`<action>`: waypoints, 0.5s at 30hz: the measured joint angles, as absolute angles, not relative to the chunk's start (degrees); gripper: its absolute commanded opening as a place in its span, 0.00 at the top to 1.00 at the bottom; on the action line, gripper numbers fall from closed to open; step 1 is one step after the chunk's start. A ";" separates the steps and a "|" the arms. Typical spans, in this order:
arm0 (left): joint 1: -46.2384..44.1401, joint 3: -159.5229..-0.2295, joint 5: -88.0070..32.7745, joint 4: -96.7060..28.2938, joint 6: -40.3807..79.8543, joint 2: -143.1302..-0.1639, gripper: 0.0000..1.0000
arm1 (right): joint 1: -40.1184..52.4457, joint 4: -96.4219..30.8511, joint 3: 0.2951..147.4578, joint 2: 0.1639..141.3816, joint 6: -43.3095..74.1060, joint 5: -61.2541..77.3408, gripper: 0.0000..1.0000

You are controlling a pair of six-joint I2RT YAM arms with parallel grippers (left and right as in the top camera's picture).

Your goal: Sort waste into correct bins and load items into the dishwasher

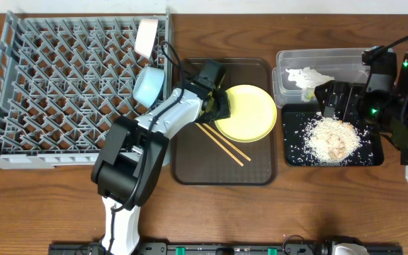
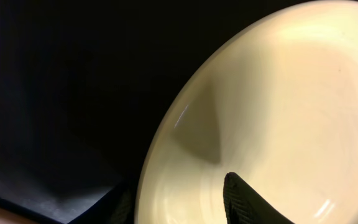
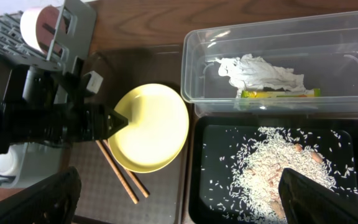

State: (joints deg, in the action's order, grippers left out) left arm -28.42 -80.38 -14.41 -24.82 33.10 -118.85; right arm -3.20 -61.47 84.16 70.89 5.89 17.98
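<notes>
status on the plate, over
left pincer astride yellow plate rim, grip unconfirmed. right pincer open, empty, above black tray. chopsticks by plate's edge on brown tray.

The wooden table (image 1: 296, 205) carries a grey dish rack (image 1: 69, 85) at left, a brown serving tray (image 1: 190, 159) mid-table, and a clear tub (image 1: 346, 67) touching a black tray (image 1: 370, 157) at right.

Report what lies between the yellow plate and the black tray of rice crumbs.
Nothing loose. Between the yellow plate and the black tray there is only the serving tray rim and a sliver of table, as the overhead view shows.
</notes>
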 measured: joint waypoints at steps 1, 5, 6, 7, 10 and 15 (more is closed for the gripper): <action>-28.67 -80.38 -14.15 -24.60 33.17 -118.85 0.58 | -3.20 -61.47 84.16 70.89 5.89 17.98 0.01; -29.15 -80.40 -13.56 -23.86 33.74 -119.61 0.66 | -3.20 -61.47 84.16 70.89 5.89 17.98 0.01; -29.15 -80.42 -13.50 -23.62 34.17 -119.70 0.71 | -3.20 -61.47 84.16 70.89 5.89 17.98 0.01; -29.15 -80.44 -13.34 -23.44 34.46 -119.85 0.78 | -3.20 -61.47 84.16 70.89 5.89 17.98 0.01; -29.02 -80.71 -13.17 -22.79 34.65 -120.51 0.92 | -3.20 -61.47 84.16 70.89 5.89 17.98 0.01; -28.95 -80.77 -13.15 -22.48 34.79 -120.70 0.93 | -3.20 -61.47 84.16 70.89 5.89 17.98 0.01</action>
State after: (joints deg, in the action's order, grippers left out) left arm -28.95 -80.77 -13.15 -22.48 34.79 -120.70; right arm -3.20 -61.47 84.16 70.89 5.89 17.98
